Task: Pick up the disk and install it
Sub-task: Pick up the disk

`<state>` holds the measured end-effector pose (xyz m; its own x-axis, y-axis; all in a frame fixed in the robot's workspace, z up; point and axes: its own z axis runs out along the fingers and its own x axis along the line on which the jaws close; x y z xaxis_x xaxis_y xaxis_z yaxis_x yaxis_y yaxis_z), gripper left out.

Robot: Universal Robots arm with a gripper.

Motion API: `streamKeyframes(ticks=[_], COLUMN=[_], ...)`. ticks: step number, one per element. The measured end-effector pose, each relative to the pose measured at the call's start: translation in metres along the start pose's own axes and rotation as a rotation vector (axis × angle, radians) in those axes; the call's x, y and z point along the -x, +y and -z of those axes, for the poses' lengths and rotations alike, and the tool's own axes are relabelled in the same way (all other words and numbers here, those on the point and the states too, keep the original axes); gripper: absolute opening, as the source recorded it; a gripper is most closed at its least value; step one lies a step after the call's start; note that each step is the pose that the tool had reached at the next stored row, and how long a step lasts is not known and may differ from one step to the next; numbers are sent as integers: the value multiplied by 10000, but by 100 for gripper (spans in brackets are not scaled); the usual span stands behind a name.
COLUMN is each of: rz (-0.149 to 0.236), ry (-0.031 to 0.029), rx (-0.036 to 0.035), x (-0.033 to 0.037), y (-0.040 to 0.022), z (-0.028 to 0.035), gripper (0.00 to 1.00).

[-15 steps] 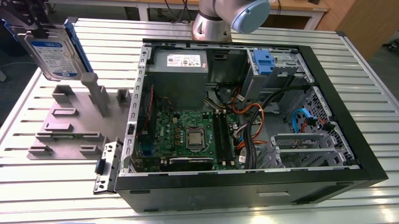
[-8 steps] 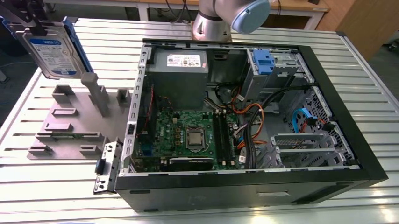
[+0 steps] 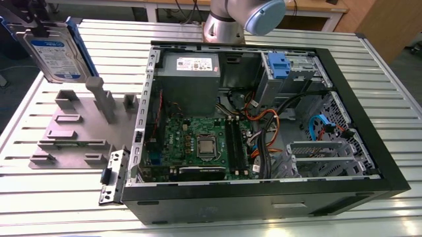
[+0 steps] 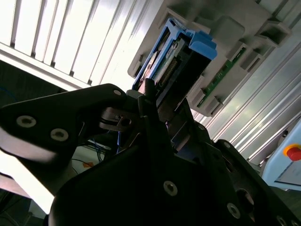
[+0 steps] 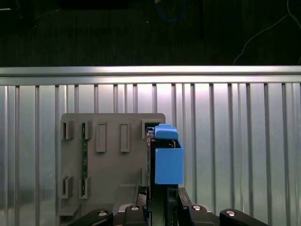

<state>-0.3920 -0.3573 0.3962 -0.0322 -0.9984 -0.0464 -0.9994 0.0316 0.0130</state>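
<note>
A: Status?
B: Gripper (image 5: 160, 200) clamped on disk (image 3: 58, 54), upright over grey fixture plate (image 3: 72, 136), well apart from PC case (image 3: 389, 168). I'd carry slow, no tilt, watch cables (image 3: 264, 116).

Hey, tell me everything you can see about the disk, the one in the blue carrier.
The disk is a flat silver metal drive with a white-and-blue label, framed by a blue plastic carrier. The tool clamps it, and it hangs tilted at the exterior view's upper left, apparently clear of the grey fixture below. The second wrist view shows a connector row on its end.
</note>
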Motion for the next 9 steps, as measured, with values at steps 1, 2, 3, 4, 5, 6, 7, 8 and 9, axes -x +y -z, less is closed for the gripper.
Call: streamKeyframes(ticks=[1,2,3,4,5,6,7,8,9], rz=[0,0,0,0,0,0,0,0,0], ry=[-1,-1,0,0,0,0,0,1,0], rx=[-2,-1,-1,-1,-2,-3,-1,-1,-2], x=[0,1,1,1,1,2,2,3,3], y=[0,0,0,0,0,0,0,0,0], z=[3,9,17,23,26,31,42,55,68], gripper=[35,35,35,35,35,35,35,35,35])
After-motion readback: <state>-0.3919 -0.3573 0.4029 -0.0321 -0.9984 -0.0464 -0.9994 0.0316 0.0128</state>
